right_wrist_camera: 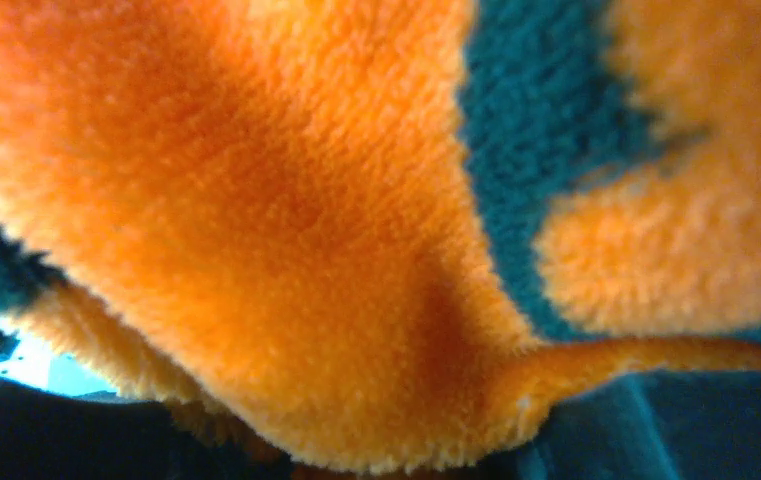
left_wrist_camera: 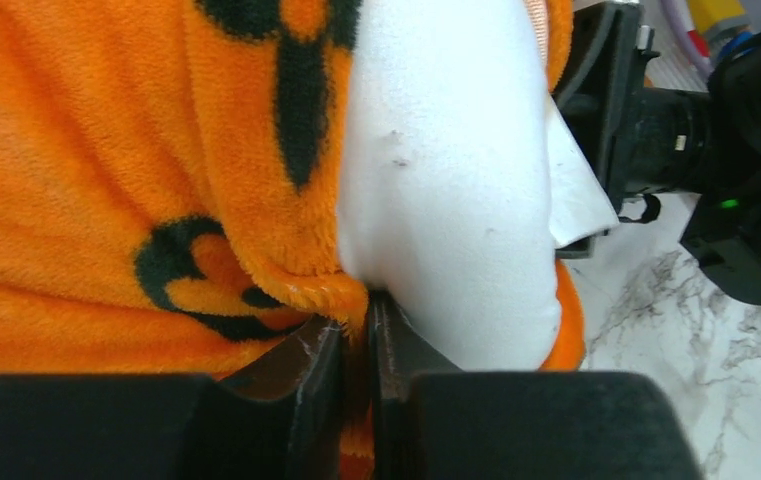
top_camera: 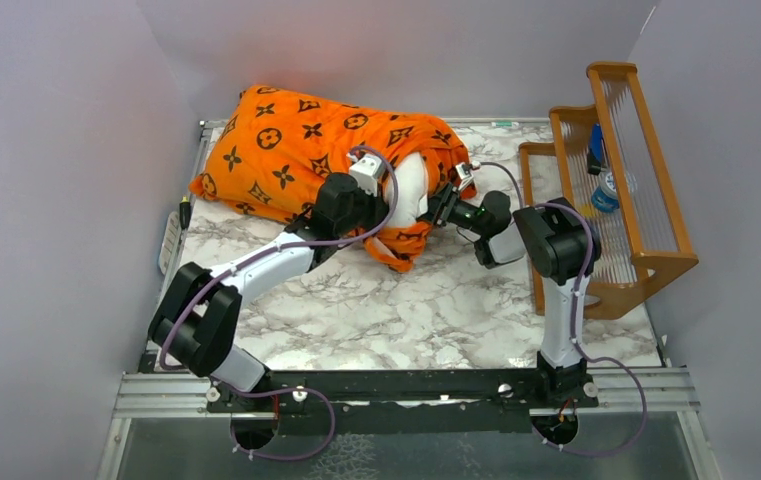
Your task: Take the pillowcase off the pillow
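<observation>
Two textures: fuzzy orange pillowcase (left_wrist_camera: 106, 150) around smooth bulging white pillow (left_wrist_camera: 446, 200)

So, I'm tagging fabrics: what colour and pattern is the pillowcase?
The pillowcase is bright orange with black flower and star motifs, clearest in the top external view.

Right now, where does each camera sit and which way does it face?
Top: above and behind the bases, looking down on the table; left arm and right arm show.
Left wrist: faces pillow and pillowcase; own fingers at bottom, closed on the hem.
Right wrist: against the pillowcase, which fills it; fingers unclear.
Shared: top and left wrist see pillow.
</observation>
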`<move>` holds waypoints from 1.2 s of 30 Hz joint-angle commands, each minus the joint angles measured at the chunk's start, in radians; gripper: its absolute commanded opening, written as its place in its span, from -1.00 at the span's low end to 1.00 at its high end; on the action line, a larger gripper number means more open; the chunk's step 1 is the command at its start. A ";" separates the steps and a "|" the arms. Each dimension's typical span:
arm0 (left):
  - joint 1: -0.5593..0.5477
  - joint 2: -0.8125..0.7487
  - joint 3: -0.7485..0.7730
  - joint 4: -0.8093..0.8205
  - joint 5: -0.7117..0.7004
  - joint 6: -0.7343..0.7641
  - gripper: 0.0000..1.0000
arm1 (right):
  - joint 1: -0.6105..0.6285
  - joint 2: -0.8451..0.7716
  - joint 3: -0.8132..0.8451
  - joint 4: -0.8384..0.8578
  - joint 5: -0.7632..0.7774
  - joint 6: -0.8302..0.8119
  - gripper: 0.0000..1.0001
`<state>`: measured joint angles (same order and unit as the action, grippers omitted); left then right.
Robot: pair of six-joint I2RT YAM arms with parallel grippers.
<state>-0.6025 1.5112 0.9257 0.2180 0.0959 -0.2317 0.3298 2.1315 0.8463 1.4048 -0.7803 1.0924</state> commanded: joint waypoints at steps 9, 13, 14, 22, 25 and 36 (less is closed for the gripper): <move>-0.010 -0.205 0.144 -0.118 0.229 -0.039 0.97 | 0.050 -0.123 0.067 0.217 -0.151 -0.047 -0.99; -0.002 -0.237 0.266 -0.176 0.330 -0.054 0.97 | 0.056 -0.206 0.056 0.059 -0.127 -0.164 -0.99; -0.002 -0.214 0.302 -0.198 0.368 -0.065 0.97 | 0.059 -0.220 0.057 0.031 -0.120 -0.186 -0.99; -0.016 -0.045 0.382 -0.109 0.578 -0.241 0.93 | 0.081 -0.291 0.060 -0.132 -0.096 -0.291 -0.99; -0.017 -0.023 0.410 -0.182 0.495 -0.199 0.79 | 0.083 -0.319 0.046 -0.178 -0.084 -0.326 -0.99; -0.014 -0.099 0.322 -0.273 0.021 -0.024 0.65 | 0.084 -0.363 0.032 -0.214 -0.092 -0.348 -0.99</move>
<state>-0.6167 1.4616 1.2655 -0.0242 0.3359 -0.3416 0.4030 1.8359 0.8768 1.1145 -0.8684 0.7723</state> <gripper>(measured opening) 0.823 0.093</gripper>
